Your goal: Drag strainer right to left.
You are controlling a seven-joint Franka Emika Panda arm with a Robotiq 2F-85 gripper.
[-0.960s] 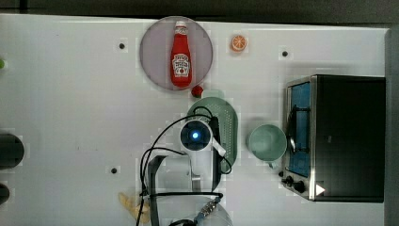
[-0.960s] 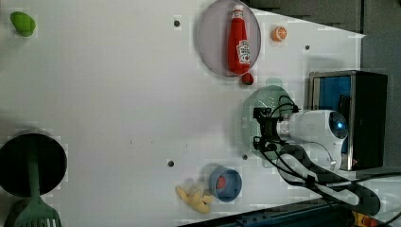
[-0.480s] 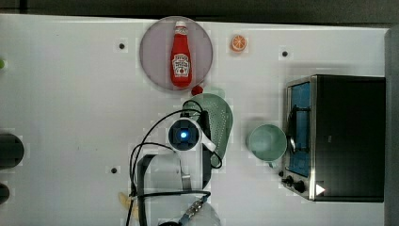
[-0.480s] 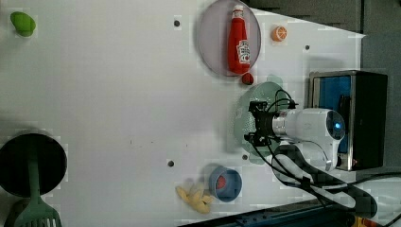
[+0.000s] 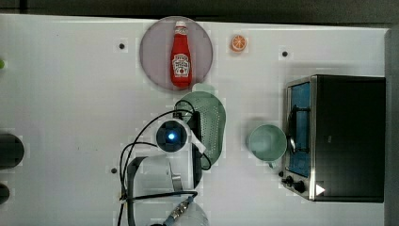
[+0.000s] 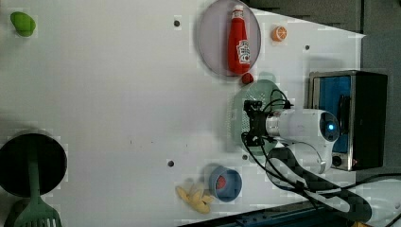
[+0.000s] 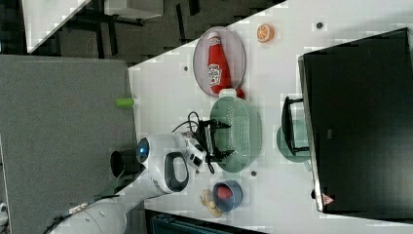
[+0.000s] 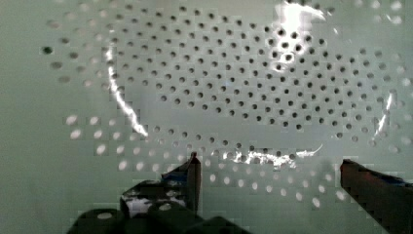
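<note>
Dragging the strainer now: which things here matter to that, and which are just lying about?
In the job: strainer; tool, open, inside the strainer's bowl.

Lying about: green cup, ketchup bottle on its plate, orange slice, toaster oven, blue bowl.

Ketchup bottle lying on round plate, orange slice, green cup beside toaster oven

arm: white Panda arm reaches in from the right view's lower left | wrist: points down at the table | gripper: black fingers spread wide, nothing between them
</note>
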